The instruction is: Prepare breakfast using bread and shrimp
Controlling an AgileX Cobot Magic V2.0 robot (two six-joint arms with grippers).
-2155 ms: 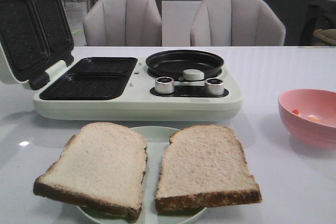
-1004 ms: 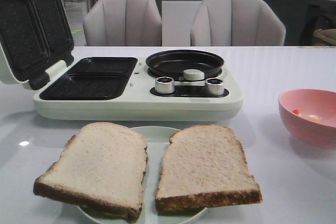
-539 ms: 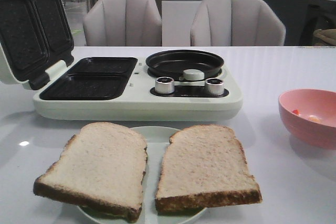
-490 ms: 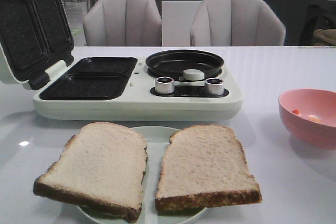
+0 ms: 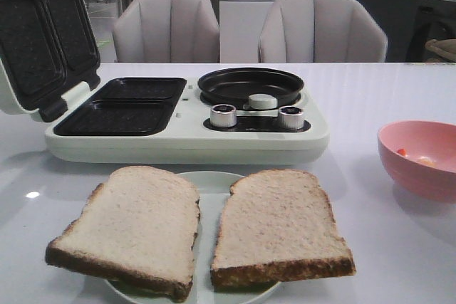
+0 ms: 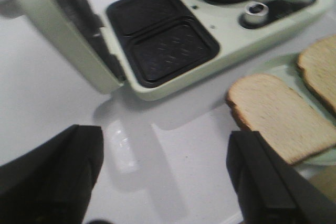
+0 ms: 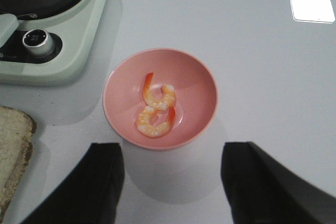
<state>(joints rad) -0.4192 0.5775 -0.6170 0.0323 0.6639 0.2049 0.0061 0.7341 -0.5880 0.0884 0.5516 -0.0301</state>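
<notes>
Far left on the white table [image 5: 370,97], the breakfast maker [image 5: 178,129] sits with its lid [image 5: 43,37] swung up, two dark sandwich wells [image 5: 125,105] bare, a round black pan [image 5: 249,85] and two silver knobs [image 5: 224,115] further along. The left gripper [image 6: 163,182] hangs over bare tabletop in front of the machine, fingers [image 6: 58,177] spread wide, nothing between them. Front and centre, the bread [image 5: 132,226] lies as two slices side by side on a pale plate [image 5: 210,179], overhanging its rim. On to the right: a pink bowl [image 7: 197,77] holds the shrimp [image 7: 157,108], what looks like two curled orange pieces touching each other. The right gripper [image 7: 173,182] hovers just short of the bowl, spread apart and empty.
</notes>
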